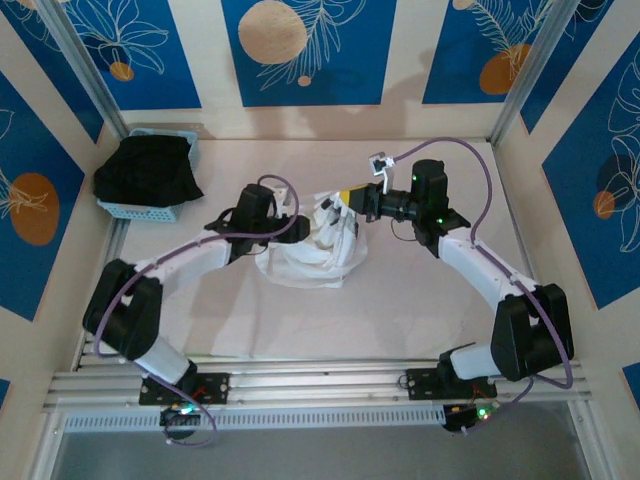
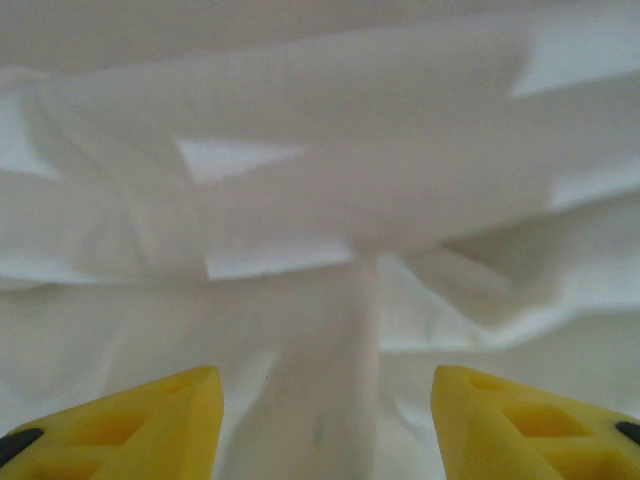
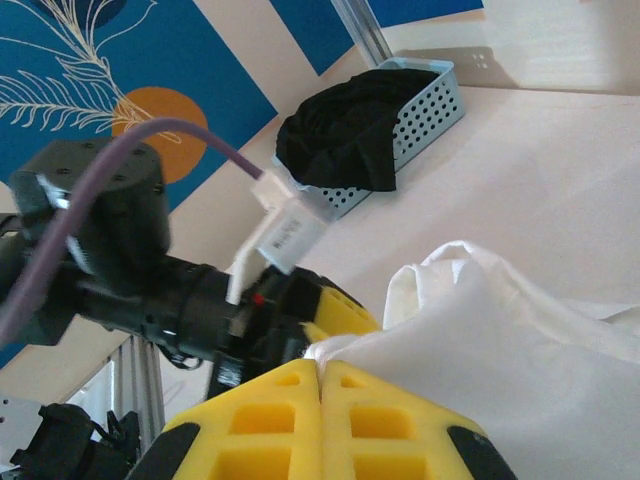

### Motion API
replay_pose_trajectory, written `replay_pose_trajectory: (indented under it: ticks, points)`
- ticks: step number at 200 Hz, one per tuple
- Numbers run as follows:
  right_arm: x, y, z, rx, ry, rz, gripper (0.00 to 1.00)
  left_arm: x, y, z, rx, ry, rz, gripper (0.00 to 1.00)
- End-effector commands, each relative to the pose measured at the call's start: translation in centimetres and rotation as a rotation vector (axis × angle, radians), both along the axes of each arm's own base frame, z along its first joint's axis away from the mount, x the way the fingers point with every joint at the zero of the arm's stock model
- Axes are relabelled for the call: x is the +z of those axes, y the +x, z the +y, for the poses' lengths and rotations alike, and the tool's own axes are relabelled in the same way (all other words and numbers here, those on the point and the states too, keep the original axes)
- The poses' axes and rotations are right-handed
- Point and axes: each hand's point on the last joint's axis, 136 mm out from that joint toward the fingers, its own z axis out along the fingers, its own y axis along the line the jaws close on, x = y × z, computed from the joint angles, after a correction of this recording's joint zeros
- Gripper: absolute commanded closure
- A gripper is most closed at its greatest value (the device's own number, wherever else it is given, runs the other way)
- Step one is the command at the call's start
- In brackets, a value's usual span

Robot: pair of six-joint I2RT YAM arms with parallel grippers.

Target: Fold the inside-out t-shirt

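- Blue-and-cream patterned walls [image 1: 300, 50] enclose a pale, matte table [image 1: 420, 300].
- Right arm [image 1: 480, 265] bends inward, wrist level; the right gripper [image 3: 320, 372] has its yellow fingers pressed together, pinching a cloth edge.
- Left arm [image 1: 180, 260] reaches across, elbow low; the left gripper [image 2: 325, 380] stands parted, a soft fold lying between its fingers.
- Inside-out t-shirt [image 1: 305, 262], white and crumpled, sits bunched mid-table between both grippers.
- Perforated blue basket [image 1: 150, 210] in the far-left corner holds a black garment [image 1: 145, 170].

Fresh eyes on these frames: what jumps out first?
A white t-shirt lies bunched in a heap at the middle of the table. The right gripper has its jaws shut on a fold of it, while the left gripper stands open right over the cloth. A black garment spills from a blue basket in the far left corner.
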Motion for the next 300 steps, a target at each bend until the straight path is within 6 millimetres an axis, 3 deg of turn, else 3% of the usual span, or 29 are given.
replay_pose_trajectory:
  ticks: [1, 11, 23, 45, 54, 70, 105, 138, 183, 215, 239, 260, 279, 300]
  points:
    - [3.3, 0.3, -0.7, -0.035, -0.005, -0.075, 1.00, 0.0, 1.3, -0.1, -0.008, 0.040, 0.000, 0.67]
    - [4.5, 0.6, -1.6, -0.080, -0.005, -0.090, 1.00, 0.7, 2.1, 0.6, 0.013, 0.029, -0.016, 0.82]
    - [5.8, 1.4, -3.5, -0.179, -0.004, -0.075, 1.00, 3.1, 3.3, 1.7, 0.041, -0.045, -0.043, 1.00]
    - [7.4, 2.3, -7.8, -0.373, 0.044, -0.011, 1.00, 9.3, 4.9, 5.1, 0.108, -0.186, -0.131, 1.00]
    - [7.1, 2.3, -9.2, -0.447, 0.050, 0.009, 1.00, 11.6, 5.2, 6.5, 0.134, -0.237, -0.163, 1.00]
    - [6.1, 2.0, -10.0, -0.513, 0.017, 0.003, 1.00, 15.7, 5.2, 7.5, 0.127, -0.315, -0.233, 1.00]
    - [0.8, 1.5, -8.3, -0.524, -0.132, -0.019, 1.00, 23.0, 3.6, 5.9, -0.011, -0.506, -0.356, 1.00]
    - [-6.1, 1.3, -9.6, -0.636, -0.316, 0.072, 1.00, 28.1, 2.6, 7.4, -0.031, -0.637, -0.460, 1.00]
    - [-12.8, -2.7, -5.1, -0.439, -0.468, 0.057, 0.99, 29.9, 2.8, 9.4, 0.000, -0.650, -0.503, 1.00]
    - [-18.4, -4.7, -6.3, -0.497, -0.567, 0.235, 1.00, 32.7, 3.1, 11.4, 0.031, -0.685, -0.550, 1.00]
    - [-20.9, -5.4, -6.9, -0.534, -0.628, 0.345, 0.94, 33.7, 3.0, 10.4, 0.007, -0.628, -0.551, 1.00]
    - [-18.5, -4.7, -4.8, -0.446, -0.605, 0.205, 0.74, 33.0, 2.0, 8.0, -0.071, -0.533, -0.539, 1.00]
    - [-13.6, -4.2, -2.7, -0.344, -0.476, 0.038, 0.58, 33.1, 0.6, 7.2, -0.144, -0.530, -0.546, 1.00]
    - [-8.7, -3.7, -1.2, -0.254, -0.315, -0.059, 0.48, 33.1, -1.0, 6.8, -0.216, -0.519, -0.570, 1.00]
